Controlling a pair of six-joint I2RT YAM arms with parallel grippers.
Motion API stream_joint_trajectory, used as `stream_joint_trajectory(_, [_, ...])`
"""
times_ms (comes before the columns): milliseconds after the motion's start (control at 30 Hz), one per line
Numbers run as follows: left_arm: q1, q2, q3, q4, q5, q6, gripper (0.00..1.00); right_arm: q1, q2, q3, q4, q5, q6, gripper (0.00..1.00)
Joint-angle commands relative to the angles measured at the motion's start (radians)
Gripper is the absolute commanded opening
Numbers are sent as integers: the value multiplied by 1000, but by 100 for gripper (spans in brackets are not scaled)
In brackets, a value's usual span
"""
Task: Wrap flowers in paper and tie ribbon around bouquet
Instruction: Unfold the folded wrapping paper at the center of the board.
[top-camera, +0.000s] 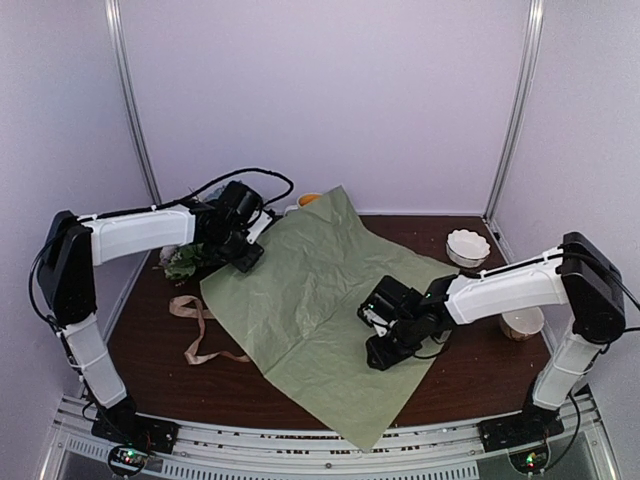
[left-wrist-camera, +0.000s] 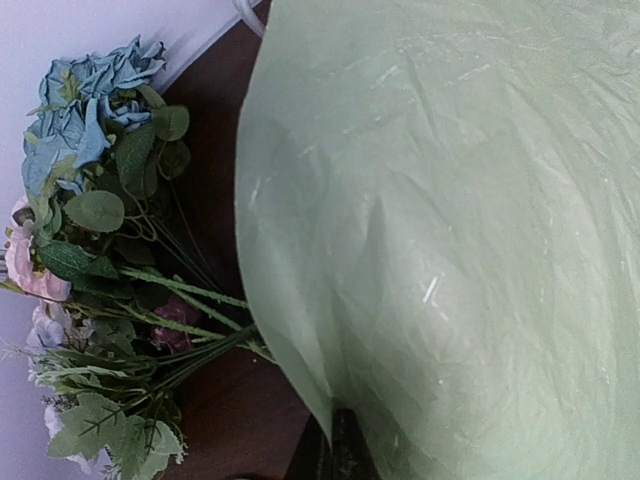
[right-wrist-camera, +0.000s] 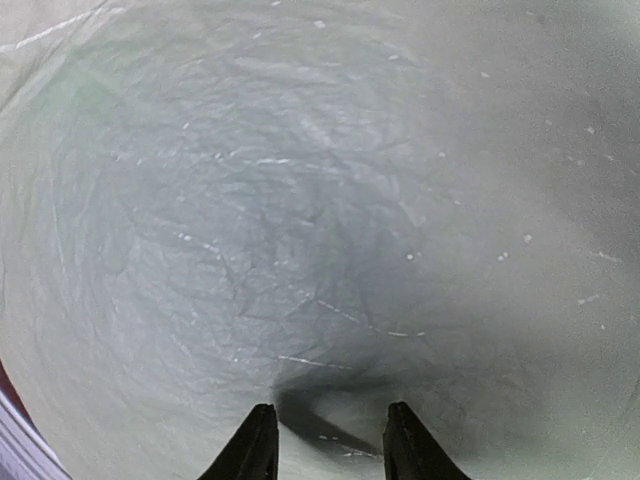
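Observation:
The sage-green paper (top-camera: 310, 300) lies spread across the dark table, its far corner raised. My left gripper (top-camera: 245, 255) is shut on the paper's left edge (left-wrist-camera: 300, 330), which runs down between its fingers (left-wrist-camera: 345, 455). The flowers (left-wrist-camera: 90, 230), blue, pink and white with green leaves and thin stems, lie bare on the table just left of that edge (top-camera: 185, 262). My right gripper (top-camera: 385, 350) is down on the sheet's right part. Its jaws (right-wrist-camera: 325, 440) stand apart over a small raised fold of paper. A tan ribbon (top-camera: 195, 325) lies loose at the front left. No wrapped bouquet shows.
Two white bowls stand on the right, one at the back (top-camera: 468, 245) and one by the right arm (top-camera: 522, 322). An orange-filled cup (top-camera: 308, 199) peeks out behind the paper's raised corner. The paper's near corner hangs over the table's front edge (top-camera: 365, 430).

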Motion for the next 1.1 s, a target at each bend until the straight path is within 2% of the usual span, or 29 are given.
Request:
stream_joint_trajectory(0, [-1, 42, 28, 22, -77, 86, 0, 64, 48, 36, -83, -146, -5, 38])
stream_joint_trajectory(133, [-2, 42, 6, 49, -28, 123, 0, 32, 2, 80, -150, -104, -50, 40])
stream_joint_trajectory(267, [-21, 47, -18, 88, 45, 119, 0, -98, -57, 93, -218, 65, -76, 41])
stream_joint_trajectory(400, [-56, 73, -19, 117, 72, 115, 0, -213, -84, 47, -166, 149, -81, 43])
stream_joint_trajectory(733, [-61, 213, 109, 133, 75, 109, 0, -374, 2, -38, -37, 186, -87, 44])
stream_joint_trajectory(933, [-62, 307, 220, 95, 59, 132, 0, -392, -15, -31, -32, 196, -62, 43])
stream_joint_trajectory(1067, [-59, 326, 234, 91, 57, 116, 0, -398, -44, -30, -40, 217, -50, 43])
